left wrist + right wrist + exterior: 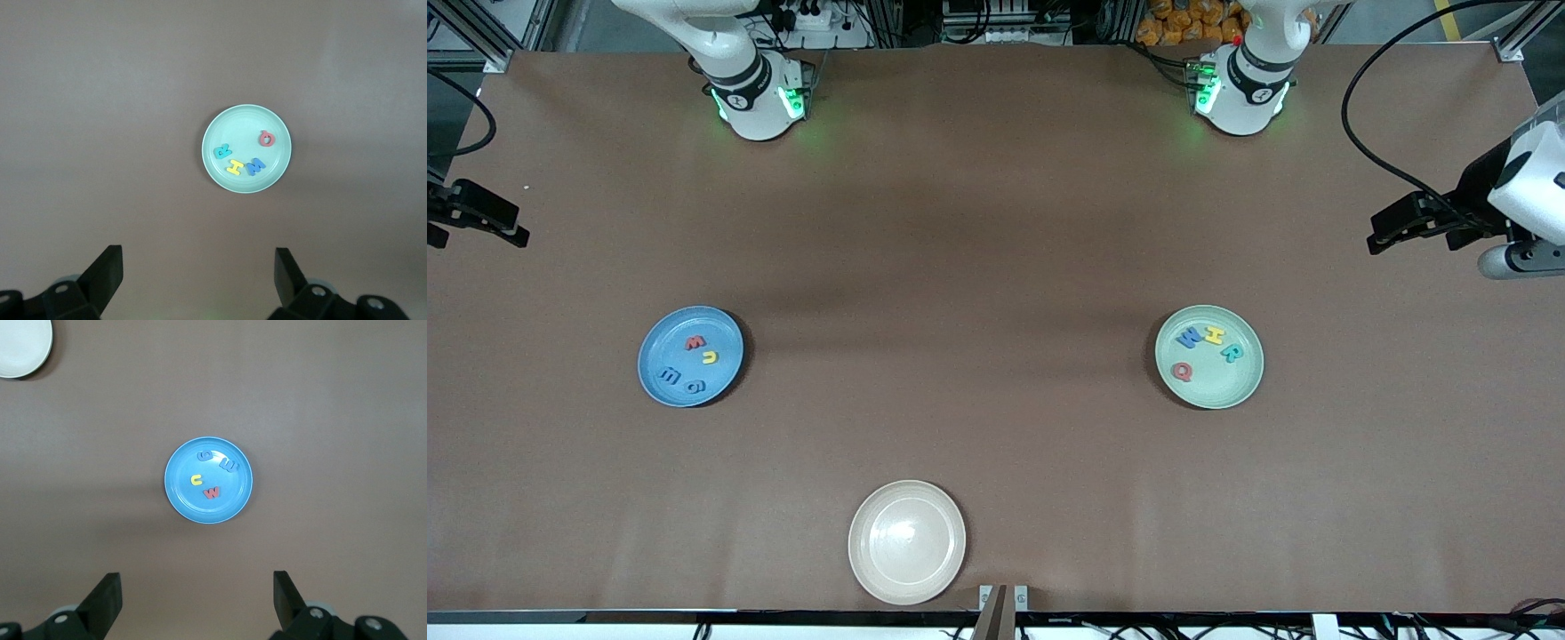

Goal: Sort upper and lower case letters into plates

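Note:
The blue plate (720,331) (187,501) toward the right arm's end holds the red w (695,342) (211,493), yellow u (709,357), blue m (669,375) and blue g (694,386). In the pale green plate (1224,388) (223,123) toward the left arm's end lie the blue M (1189,337) (254,165), yellow H (1214,335), teal R (1231,353) and red Q (1183,372). My left gripper (1392,227) (199,267) hangs open and empty, high over the table's end. My right gripper (503,227) (197,590) is open and empty over the other end.
A cream-white plate (907,541) (23,347) with nothing in it sits near the table's front edge, nearer the front camera than both other plates. Brown table surface lies bare between the plates and the arm bases.

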